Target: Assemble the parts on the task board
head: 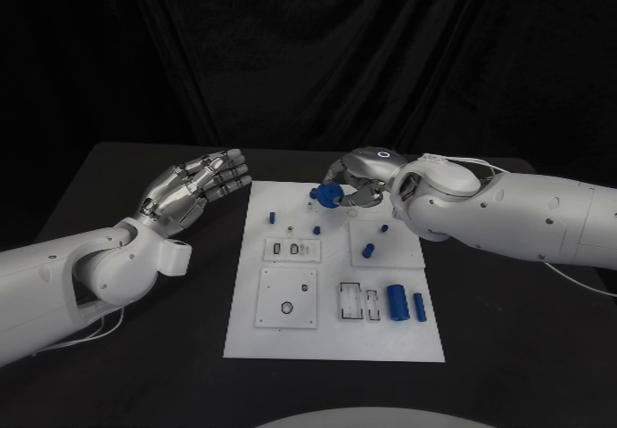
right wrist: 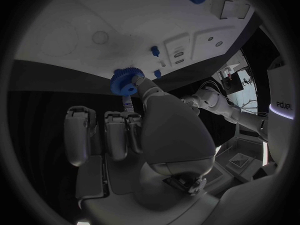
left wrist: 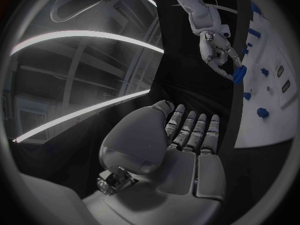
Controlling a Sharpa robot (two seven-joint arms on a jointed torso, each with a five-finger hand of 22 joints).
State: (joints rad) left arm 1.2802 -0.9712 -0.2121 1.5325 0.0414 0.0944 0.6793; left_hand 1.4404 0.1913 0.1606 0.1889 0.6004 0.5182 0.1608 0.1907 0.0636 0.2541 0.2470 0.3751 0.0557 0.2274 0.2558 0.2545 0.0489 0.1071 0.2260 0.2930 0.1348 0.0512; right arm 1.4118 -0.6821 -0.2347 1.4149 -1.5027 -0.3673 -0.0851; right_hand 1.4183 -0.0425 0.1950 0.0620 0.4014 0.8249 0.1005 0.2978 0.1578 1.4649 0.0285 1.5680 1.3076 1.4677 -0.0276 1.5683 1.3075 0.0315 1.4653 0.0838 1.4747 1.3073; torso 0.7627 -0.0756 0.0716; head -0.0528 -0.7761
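White lettering (right wrist: 282,105) is seen on a white housing in the right wrist view, but it cannot be read with certainty, and no other readable text is seen on anything else.

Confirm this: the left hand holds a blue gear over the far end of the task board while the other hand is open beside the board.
Wrong hand. The right hand holds the blue gear over the far end of the task board; the left hand is the open one beside it. The head view shows this, and the right wrist view shows the gear at the fingertips.
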